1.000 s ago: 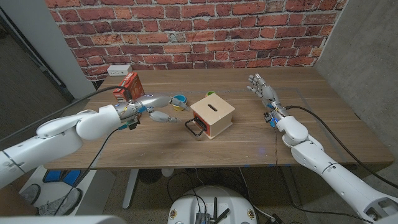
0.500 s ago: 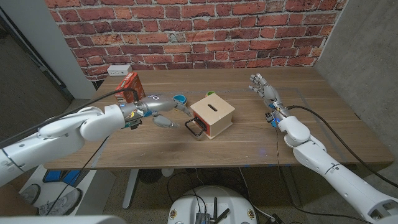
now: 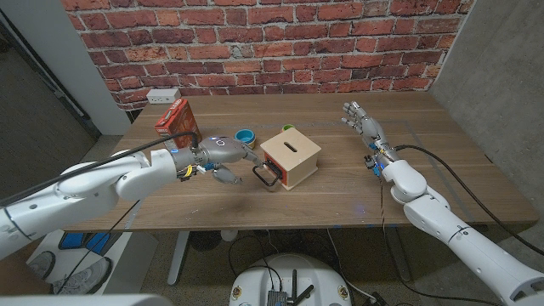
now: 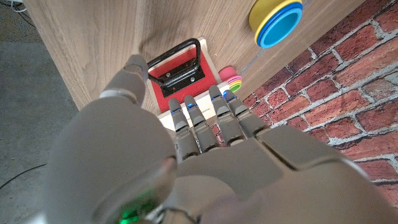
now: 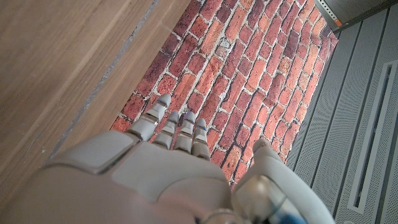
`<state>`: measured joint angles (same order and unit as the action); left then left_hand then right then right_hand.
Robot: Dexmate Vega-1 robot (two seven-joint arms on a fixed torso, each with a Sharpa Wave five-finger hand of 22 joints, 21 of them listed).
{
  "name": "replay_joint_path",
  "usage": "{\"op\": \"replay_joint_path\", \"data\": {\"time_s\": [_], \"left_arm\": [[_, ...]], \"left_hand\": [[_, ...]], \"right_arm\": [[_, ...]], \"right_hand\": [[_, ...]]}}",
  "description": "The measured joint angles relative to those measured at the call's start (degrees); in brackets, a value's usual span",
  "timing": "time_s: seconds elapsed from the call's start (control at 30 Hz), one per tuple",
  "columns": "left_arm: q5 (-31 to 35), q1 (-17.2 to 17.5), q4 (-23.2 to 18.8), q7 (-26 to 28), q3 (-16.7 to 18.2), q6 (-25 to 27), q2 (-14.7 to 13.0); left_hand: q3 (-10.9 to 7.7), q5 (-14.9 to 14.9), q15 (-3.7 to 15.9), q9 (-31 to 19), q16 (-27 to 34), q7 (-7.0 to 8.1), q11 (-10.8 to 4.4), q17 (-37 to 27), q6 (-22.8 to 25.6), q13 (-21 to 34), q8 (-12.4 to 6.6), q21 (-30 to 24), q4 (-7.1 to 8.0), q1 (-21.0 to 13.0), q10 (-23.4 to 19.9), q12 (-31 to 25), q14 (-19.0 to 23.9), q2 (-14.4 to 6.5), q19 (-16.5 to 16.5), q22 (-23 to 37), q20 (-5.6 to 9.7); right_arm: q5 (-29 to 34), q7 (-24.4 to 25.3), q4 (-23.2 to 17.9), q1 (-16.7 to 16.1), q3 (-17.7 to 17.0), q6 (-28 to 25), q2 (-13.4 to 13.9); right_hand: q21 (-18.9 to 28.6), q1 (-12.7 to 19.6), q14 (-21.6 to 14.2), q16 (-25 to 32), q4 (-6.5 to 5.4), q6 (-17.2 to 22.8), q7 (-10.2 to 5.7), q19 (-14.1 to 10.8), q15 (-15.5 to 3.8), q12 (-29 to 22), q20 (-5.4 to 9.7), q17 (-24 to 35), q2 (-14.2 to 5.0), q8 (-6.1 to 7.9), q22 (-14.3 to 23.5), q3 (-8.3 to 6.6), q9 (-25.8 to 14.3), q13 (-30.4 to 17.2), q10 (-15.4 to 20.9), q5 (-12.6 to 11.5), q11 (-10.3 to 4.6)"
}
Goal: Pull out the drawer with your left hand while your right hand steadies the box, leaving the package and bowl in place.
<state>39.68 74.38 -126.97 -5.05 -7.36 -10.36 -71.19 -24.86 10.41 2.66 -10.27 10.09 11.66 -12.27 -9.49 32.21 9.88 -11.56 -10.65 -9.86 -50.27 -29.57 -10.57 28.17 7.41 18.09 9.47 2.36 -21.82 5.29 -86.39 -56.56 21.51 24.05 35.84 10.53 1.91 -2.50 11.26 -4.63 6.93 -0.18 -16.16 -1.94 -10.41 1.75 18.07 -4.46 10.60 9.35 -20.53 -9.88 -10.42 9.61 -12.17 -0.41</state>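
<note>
Wooden box (image 3: 291,158) near table (image 3: 340,195) middle, light, may slide; stiff black handle (image 3: 268,176) on red drawer front is grip point. Left hand (image 3: 223,154) just beside handle, fingers apart, empty. Right hand (image 3: 363,125) well apart, spread.

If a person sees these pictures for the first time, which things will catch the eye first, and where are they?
The eye falls first on the wooden box at the table's middle, with its red drawer front and black handle. The left hand reaches at that handle, fingers spread, not yet gripping. Behind it stand a red package and a blue and yellow bowl; the right hand waits open, far from the box.
</note>
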Motion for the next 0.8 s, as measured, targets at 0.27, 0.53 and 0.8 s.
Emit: {"op": "replay_joint_path", "data": {"time_s": [0.27,0.53,0.8], "left_arm": [[5.15,0.58,-0.75,1.41,-1.08,1.16,0.45],[8.30,0.72,-0.97,1.72,-2.36,2.65,0.95],[10.81,0.37,-1.11,1.30,-4.05,4.28,1.65]], "left_hand": [[1.89,-0.07,0.00,0.00,0.00,-1.19,0.08,0.00,-1.19,-0.02,0.25,0.43,-0.02,-1.40,0.52,0.00,0.00,0.34,-2.68,-0.14,-0.03],[3.38,-0.28,0.10,0.01,0.00,-3.03,0.33,0.17,-2.91,-0.02,0.57,0.43,0.38,-1.63,0.00,0.00,-0.56,0.57,-4.67,-0.14,-0.01],[3.86,-0.28,0.10,0.15,0.00,-4.11,0.39,0.17,-2.86,-0.01,0.69,0.43,0.85,-1.63,-0.83,0.00,-0.55,0.57,-5.30,-0.14,0.01]], "right_arm": [[0.02,0.05,-0.09,-0.37,-0.21,0.42,0.07],[0.02,-0.11,0.06,-0.42,-0.32,0.76,0.07],[-0.06,-0.35,0.40,-0.42,-0.34,0.97,0.07]], "right_hand": [[0.00,0.00,0.00,0.00,0.23,0.00,0.00,0.00,0.00,0.00,0.00,-0.27,0.00,0.00,0.00,-0.22,0.00,0.00,0.00,0.00,0.00],[0.00,0.00,0.00,0.00,0.23,0.00,0.00,0.00,0.00,0.00,0.00,-0.27,0.00,0.00,0.00,-0.22,0.00,0.00,0.00,0.00,0.00],[0.00,0.00,0.00,0.00,0.23,0.00,0.00,0.00,0.00,0.00,0.00,-0.27,0.00,0.00,0.00,-0.22,0.00,0.00,0.00,0.00,0.00]]}}
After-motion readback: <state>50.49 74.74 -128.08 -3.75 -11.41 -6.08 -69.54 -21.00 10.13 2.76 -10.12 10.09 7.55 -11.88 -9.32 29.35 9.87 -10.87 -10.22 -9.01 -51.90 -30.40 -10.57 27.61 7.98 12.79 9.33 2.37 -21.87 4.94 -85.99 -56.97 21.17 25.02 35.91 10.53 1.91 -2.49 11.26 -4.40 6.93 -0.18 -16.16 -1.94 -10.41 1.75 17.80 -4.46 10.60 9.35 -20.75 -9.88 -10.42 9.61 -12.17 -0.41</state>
